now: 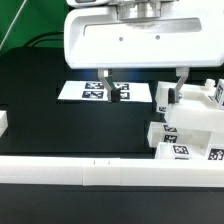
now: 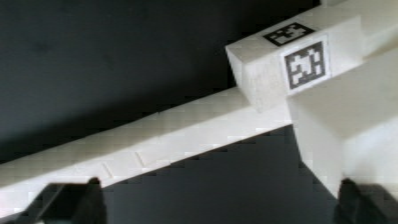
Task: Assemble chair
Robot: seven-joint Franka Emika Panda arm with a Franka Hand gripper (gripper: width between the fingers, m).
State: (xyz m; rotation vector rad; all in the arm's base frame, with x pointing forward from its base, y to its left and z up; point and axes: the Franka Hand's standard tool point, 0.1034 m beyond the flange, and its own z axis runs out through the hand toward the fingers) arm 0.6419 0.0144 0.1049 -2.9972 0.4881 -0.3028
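The gripper (image 1: 141,82) hangs with its jaws spread wide and empty, one finger in front of the marker board (image 1: 72,90). The chair (image 1: 190,125), in loose white tagged parts, sits clustered just off the board's end on the exterior view's right

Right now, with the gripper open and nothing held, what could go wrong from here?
1. The gripper hangs open with one finger close above the crowded chair parts; coming down, it could knock one.
2. The parts sit packed together, so closing on one may shift its neighbours.
3. In the wrist view a tagged block appears to sit right against the border rail, leaving little room for a finger on that side.
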